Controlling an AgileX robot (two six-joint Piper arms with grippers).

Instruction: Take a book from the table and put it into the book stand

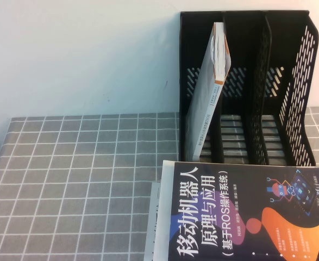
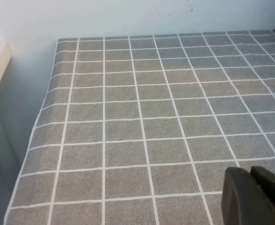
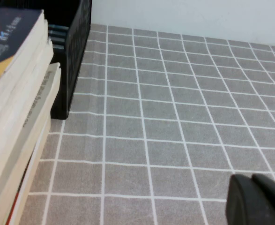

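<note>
The navy book (image 1: pixel 246 217) with big white Chinese characters and an orange swirl lies flat on top of a stack at the front right of the table (image 1: pixel 77 185). Its corner and page edges show in the right wrist view (image 3: pixel 8 51). The black book stand (image 1: pixel 257 92) stands behind it; a pale grey-white book with orange stripes (image 1: pixel 211 92) leans in its left slot. My left gripper (image 2: pixel 252 197) is shut and empty, low over bare cloth. My right gripper (image 3: pixel 254 199) is shut and empty over cloth, to the right of the stack. Neither gripper shows in the high view.
Other books lie under the navy one (image 3: pixel 32 136), one edge sticking out at the stack's left (image 1: pixel 155 223). The stand's base (image 3: pixel 74 56) sits beside the stack. A pale wall (image 1: pixel 83 54) rises behind the table. The table's left edge (image 2: pixel 39 122) drops off.
</note>
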